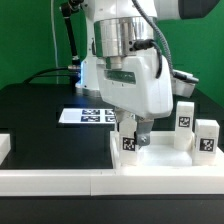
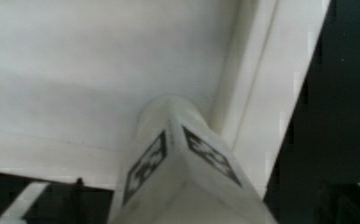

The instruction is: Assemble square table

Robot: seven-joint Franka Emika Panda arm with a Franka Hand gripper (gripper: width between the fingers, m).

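Observation:
The white square table top (image 1: 165,160) with its raised rim lies at the front of the exterior view's right. My gripper (image 1: 131,128) is open around a short white tagged leg (image 1: 129,142) that stands upright at the top's left part, near the rim. In the wrist view the leg (image 2: 177,165) sticks out from my gripper (image 2: 180,212) over the top's white surface (image 2: 88,80), next to its rim (image 2: 275,70). Two more white tagged legs (image 1: 186,114) (image 1: 207,139) stand at the top's right side.
The marker board (image 1: 88,115) lies on the black table behind the arm. A long low white rail (image 1: 60,181) runs along the front, and a white block (image 1: 4,148) sits at the exterior view's left edge. A green backdrop and cables are behind.

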